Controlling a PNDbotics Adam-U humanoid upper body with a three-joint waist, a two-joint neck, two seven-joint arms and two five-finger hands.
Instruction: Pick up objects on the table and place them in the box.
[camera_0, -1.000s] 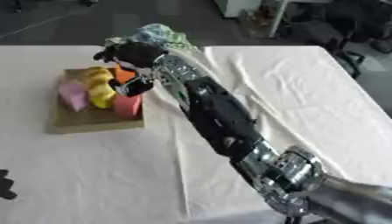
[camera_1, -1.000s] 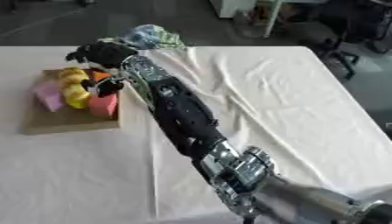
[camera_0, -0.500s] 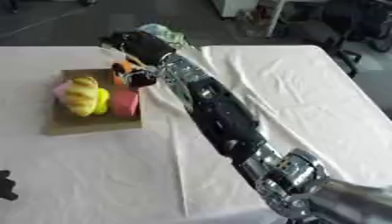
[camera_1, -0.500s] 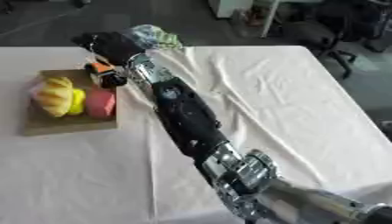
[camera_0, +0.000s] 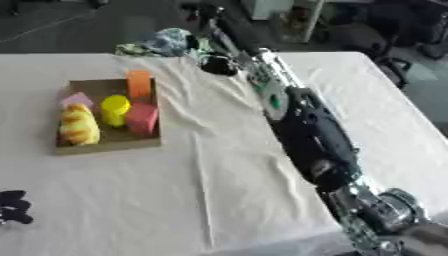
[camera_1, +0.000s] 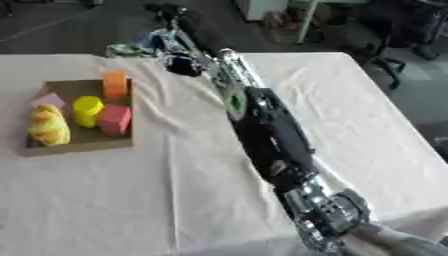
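Note:
A flat cardboard box (camera_0: 109, 145) lies on the white cloth at the left. It holds an orange block (camera_0: 138, 84), a pink block (camera_0: 77, 99), a yellow cylinder (camera_0: 114, 109), a red block (camera_0: 142, 118) and a yellow lumpy thing (camera_0: 77, 125). My right arm (camera_0: 302, 125) stretches from the lower right to the table's far edge. Its hand (camera_0: 206, 12) is raised past that edge and blurred, beside a crumpled blue-green thing (camera_0: 166, 40). My left hand (camera_0: 13, 207) rests at the lower left, its dark fingers relaxed and holding nothing.
The white cloth (camera_0: 219, 190) covers the whole table, with creases near the box. Beyond the far edge lie dark floor, white furniture (camera_0: 289, 15) and chairs (camera_0: 411, 25) at the upper right.
My right hand has lifted from over the box and swung back past the far edge. The orange block now stands in the box's far corner.

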